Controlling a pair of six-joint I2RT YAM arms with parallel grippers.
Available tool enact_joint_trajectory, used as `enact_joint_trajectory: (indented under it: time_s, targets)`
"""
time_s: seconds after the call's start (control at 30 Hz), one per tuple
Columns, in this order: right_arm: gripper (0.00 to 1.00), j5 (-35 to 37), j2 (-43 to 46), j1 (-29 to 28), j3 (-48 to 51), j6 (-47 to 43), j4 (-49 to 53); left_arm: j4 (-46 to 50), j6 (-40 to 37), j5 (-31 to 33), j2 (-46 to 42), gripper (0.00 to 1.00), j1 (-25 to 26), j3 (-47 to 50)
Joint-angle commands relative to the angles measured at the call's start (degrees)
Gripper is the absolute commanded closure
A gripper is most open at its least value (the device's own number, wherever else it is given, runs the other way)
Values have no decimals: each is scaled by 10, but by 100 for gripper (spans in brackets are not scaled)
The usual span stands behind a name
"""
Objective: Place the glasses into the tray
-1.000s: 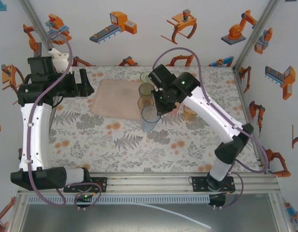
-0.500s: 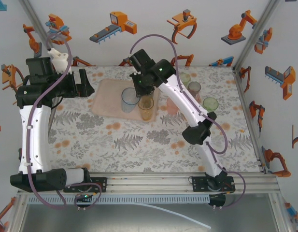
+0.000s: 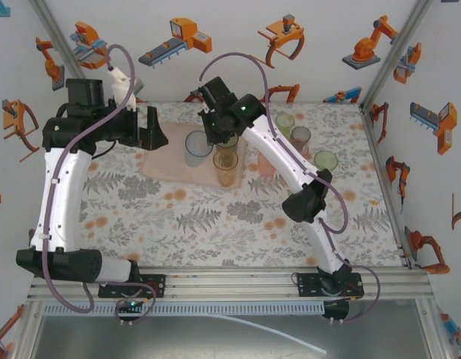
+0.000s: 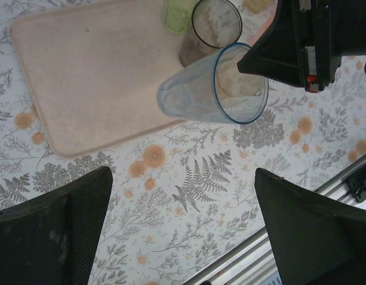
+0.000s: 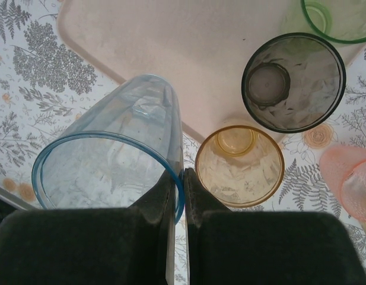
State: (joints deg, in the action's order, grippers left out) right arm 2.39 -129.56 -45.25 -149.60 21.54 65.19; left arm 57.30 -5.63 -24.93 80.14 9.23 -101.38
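Note:
My right gripper (image 5: 183,178) is shut on the rim of a blue glass (image 5: 105,160), one finger inside and one outside. The blue glass (image 3: 198,148) hangs tilted over the pale pink tray (image 3: 161,155). An orange glass (image 5: 239,165) stands just beside my fingers, on the tray. A smoky grey glass (image 5: 293,81) and a green glass (image 5: 334,18) stand at the tray's (image 5: 188,47) right end. My left gripper (image 3: 152,129) hovers open by the tray's left end. Its wrist view shows the blue glass (image 4: 209,92) and the tray (image 4: 94,71) beyond its open gripper (image 4: 181,178).
More glasses stand on the flowered cloth right of the tray: a pink one (image 3: 266,166), a green one (image 3: 285,121), a smoky grey one (image 3: 300,137) and a green one (image 3: 325,160). The metal rail (image 4: 325,196) runs along the table's near edge.
The right arm swung left with the blue glass, from beside the other glasses to the tray's right end. The left arm has shifted right, closer to the tray.

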Motion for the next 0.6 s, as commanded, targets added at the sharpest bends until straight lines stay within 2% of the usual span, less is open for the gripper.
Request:
enact_joint_trajectory:
  time_s: [0.0,0.13,0.57]
  targets:
    - [98,15,4,-8,-5,-4,-30,3,-5,35,19,3,13,-25]
    - [98,43,4,-19,-4,-8,-34,-4,10,49,43,0,29,-30]
    - [98,103,15,-42,33,33,-87,-40,31,113,73,8,89,-23]
